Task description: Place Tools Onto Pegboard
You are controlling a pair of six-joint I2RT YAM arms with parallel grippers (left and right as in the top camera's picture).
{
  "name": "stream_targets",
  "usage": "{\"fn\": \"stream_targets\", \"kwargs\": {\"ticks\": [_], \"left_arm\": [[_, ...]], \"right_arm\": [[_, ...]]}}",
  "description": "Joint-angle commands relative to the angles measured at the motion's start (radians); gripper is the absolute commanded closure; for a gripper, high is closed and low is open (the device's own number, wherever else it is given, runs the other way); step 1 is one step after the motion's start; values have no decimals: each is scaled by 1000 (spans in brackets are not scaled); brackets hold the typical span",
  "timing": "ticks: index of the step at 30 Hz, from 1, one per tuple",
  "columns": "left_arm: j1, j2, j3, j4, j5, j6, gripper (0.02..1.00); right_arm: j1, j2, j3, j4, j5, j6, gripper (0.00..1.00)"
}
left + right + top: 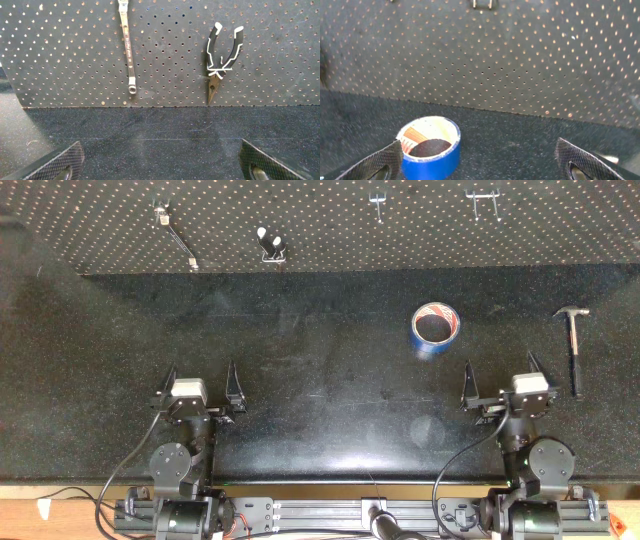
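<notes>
- Far left on the pegboard (320, 220), wrench (175, 237) and pliers (269, 245) already hang, so that half looks done.
- Left gripper (200, 377) sits near, jaws wide, empty.
- Tape (435, 327) lies just far-left of the right gripper (500, 370), which is also wide and empty. My guess is tape's next: reach, pinch its wall, lift to a free hook (377, 200).
- Hammer (573, 350) lies at the right edge, just right of that gripper.

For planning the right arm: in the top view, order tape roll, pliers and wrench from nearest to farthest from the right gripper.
1. Tape roll, on the table by the right gripper.
2. Pliers, on the pegboard, mid-left.
3. Wrench, on the pegboard, far left.
</notes>
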Motion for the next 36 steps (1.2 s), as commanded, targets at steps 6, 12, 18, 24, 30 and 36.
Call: {"fn": "stream_targets", "kwargs": {"ticks": [6, 12, 18, 24, 30, 36], "left_arm": [[-4, -7, -2, -8, 14, 20, 23], [-4, -7, -2, -8, 14, 20, 25], [-4, -7, -2, -8, 14, 20, 23], [-4, -7, -2, -8, 14, 20, 23], [-4, -7, -2, -8, 14, 20, 23], [-4, -7, -2, -8, 14, 20, 23]], "right_arm": [[63, 347, 290, 15, 16, 184, 7], [127, 599, 463, -123, 14, 320, 7], [211, 859, 653, -304, 16, 316, 7], [263, 1049, 779, -391, 19, 316, 7], [307, 1218, 865, -436, 19, 316, 7], [334, 1401, 1000, -526, 27, 316, 7]]}}
